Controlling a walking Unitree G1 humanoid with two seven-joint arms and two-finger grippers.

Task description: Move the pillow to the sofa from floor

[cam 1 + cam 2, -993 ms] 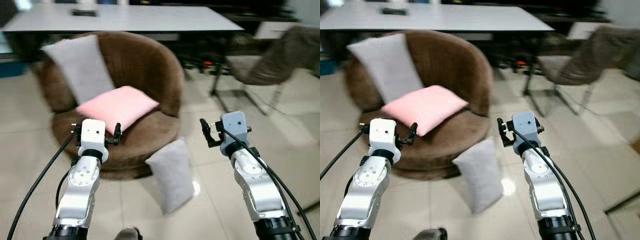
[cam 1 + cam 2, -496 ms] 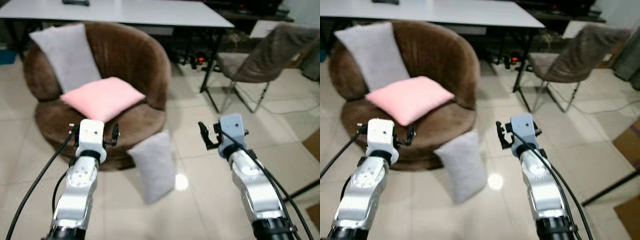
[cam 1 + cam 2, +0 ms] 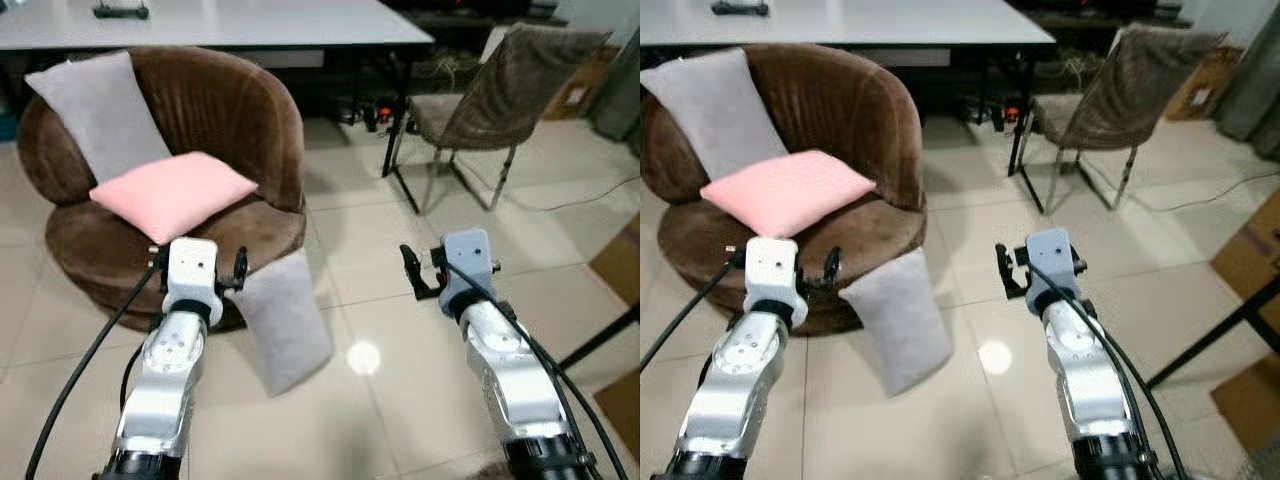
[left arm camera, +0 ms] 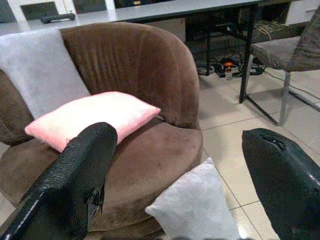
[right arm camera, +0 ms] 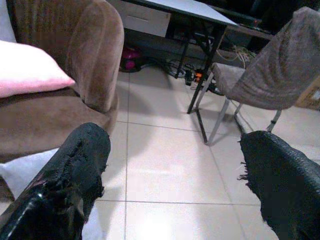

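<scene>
left hand [image 3: 200, 268] raised, fingers spread | right hand [image 3: 425, 272] raised, fingers spread

Bright, even indoor light; a glare spot on the floor [image 3: 364, 357] tiles suggests an overhead lamp. Sharp centre, perhaps slightly soft edges.

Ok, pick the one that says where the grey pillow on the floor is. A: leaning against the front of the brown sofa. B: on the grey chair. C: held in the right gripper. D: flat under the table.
A: the grey pillow stands on the tiles, leaning against the front of the brown sofa.
</scene>
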